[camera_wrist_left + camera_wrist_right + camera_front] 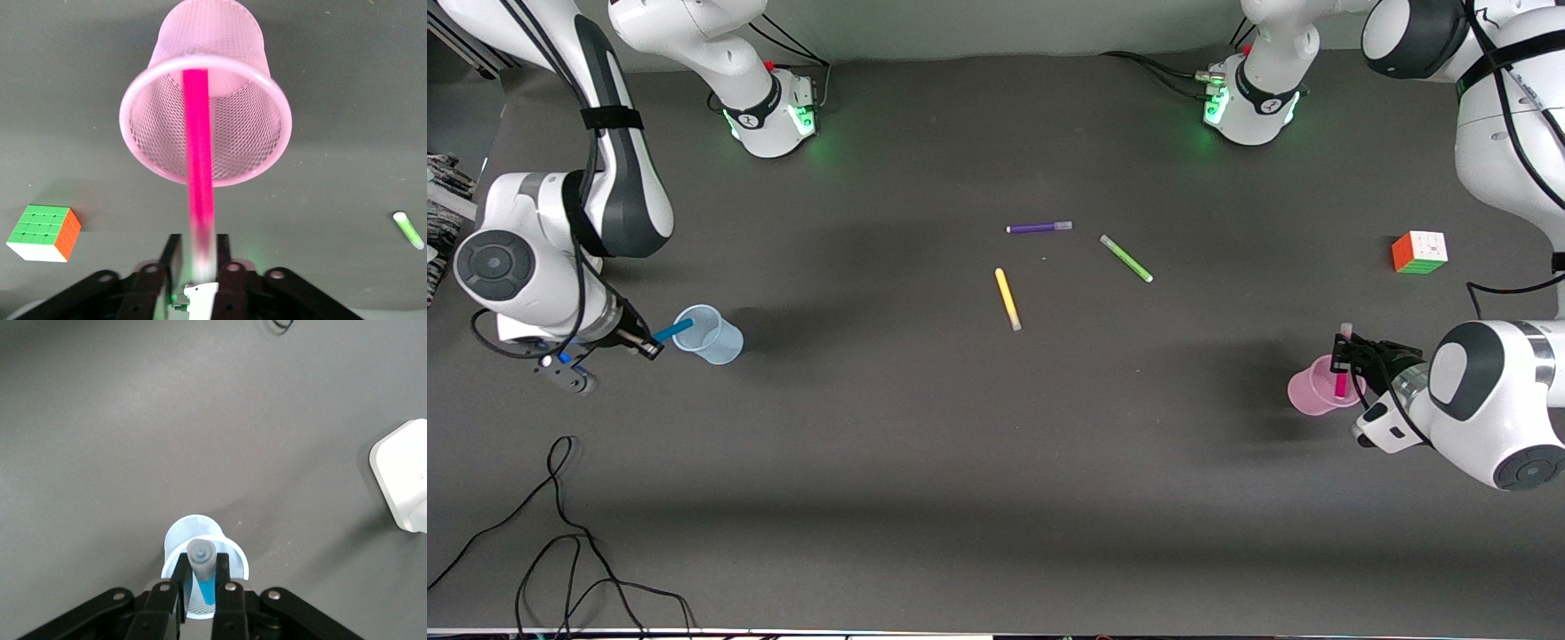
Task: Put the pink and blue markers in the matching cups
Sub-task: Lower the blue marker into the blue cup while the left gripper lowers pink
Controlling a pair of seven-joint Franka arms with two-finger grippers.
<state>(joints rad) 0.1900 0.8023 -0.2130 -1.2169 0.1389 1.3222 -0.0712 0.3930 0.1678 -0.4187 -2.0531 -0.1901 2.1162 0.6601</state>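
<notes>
My left gripper (1343,364) is letting go of the pink marker (199,167), its tip down inside the pink cup (1309,393) near the left arm's table edge. My right gripper (649,342) pinches the blue marker (673,331), angled into the blue cup (720,342) at the right arm's edge.

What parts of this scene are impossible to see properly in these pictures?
- Blue marker: right wrist view; its lower end is hidden inside the blue cup, between the right end effector fingers.
- Pink marker: left wrist view; blurred near the left end effector.
</notes>
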